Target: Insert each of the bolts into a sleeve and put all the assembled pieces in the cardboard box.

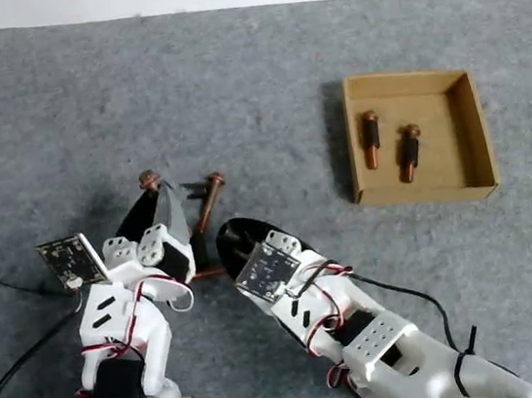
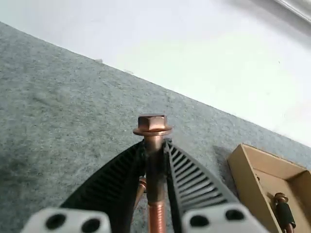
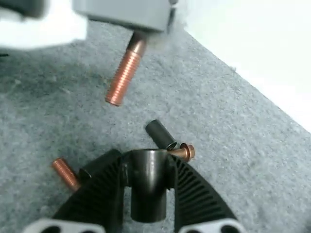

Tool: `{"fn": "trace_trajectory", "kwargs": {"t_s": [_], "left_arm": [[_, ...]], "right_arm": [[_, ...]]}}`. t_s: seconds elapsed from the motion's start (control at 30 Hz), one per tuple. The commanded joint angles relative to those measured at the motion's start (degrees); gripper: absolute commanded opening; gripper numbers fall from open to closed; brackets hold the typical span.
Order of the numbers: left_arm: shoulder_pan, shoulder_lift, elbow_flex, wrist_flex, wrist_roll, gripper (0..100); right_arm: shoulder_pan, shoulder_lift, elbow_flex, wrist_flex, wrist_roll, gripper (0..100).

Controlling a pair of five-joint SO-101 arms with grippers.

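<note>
My left gripper [image 1: 166,212] is shut on a copper bolt [image 2: 154,145], whose hex head [image 1: 149,181] sticks out past the fingertips. The bolt's threaded end [image 3: 122,77] hangs above and beyond the right gripper. My right gripper [image 3: 148,167] is shut on a black sleeve [image 3: 147,187], with the sleeve's open mouth facing that threaded end. The two are apart. The cardboard box [image 1: 469,138] sits at the right and holds two bolts [image 1: 372,139] [image 1: 409,153], each in a black sleeve.
A loose bolt [image 1: 210,197] lies on the grey carpet between the two grippers. Beyond the right gripper lie a loose black sleeve [image 3: 160,134] with a bolt head [image 3: 187,152] beside it, and another threaded bolt end [image 3: 65,174].
</note>
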State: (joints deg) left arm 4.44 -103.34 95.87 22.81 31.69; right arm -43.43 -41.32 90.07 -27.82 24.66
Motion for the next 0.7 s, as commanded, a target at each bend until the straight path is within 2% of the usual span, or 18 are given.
{"fn": "trace_trajectory", "kwargs": {"t_s": [0.0, 0.47, 0.6, 0.67], "left_arm": [[1.27, -1.36, -1.45, -1.67, 1.23, 1], [2.07, -1.36, -1.19, -5.27, 1.32, 1], [2.07, -1.36, -1.19, -5.27, 7.91, 1], [2.42, -1.36, -1.19, -5.10, 8.97, 1]], "right_arm": [[-0.48, -1.98, -0.66, -1.71, 0.62, 0.5], [1.36, -1.45, -0.84, -1.71, 0.70, 0.5], [1.45, -1.45, -0.84, -1.71, 0.70, 0.5], [1.45, -1.45, -0.75, -1.71, 0.70, 0.5]]}}
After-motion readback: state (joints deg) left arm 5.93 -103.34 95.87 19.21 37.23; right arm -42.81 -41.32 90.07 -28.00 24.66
